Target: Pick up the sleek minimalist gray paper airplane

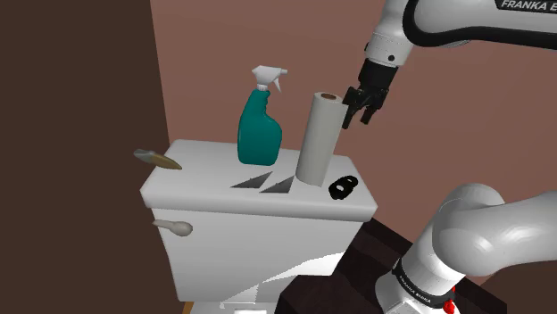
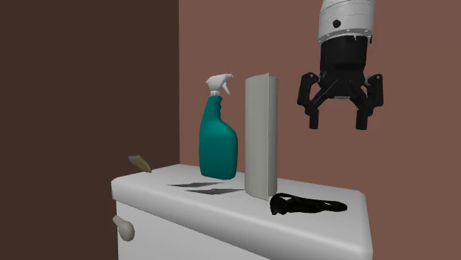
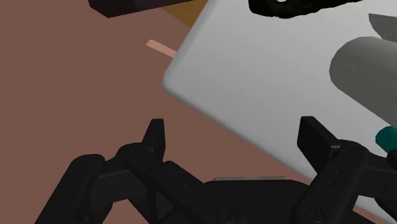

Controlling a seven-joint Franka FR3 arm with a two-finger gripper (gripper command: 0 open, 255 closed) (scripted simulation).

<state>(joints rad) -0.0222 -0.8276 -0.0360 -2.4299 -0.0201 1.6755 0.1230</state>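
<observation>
— Where's the plane (image 1: 268,184)?
— Flat on the tank (image 1: 192,174), just beside the roll (image 1: 318,138). My jaws hang released, high above, past the roll.
— Risk?
— Coming down, I could clip the roll and topple it onto the plane.

Serving as the support: a white toilet tank's flat lid (image 1: 201,174). Standing upright on it, a teal plastic spray bottle (image 1: 259,134) and, just beside it, a tall grey paper-towel roll (image 1: 317,143). Lying flat before both, a dark grey folded paper airplane (image 1: 268,184), and near the roll's foot, a small black looped object (image 1: 343,187)
</observation>
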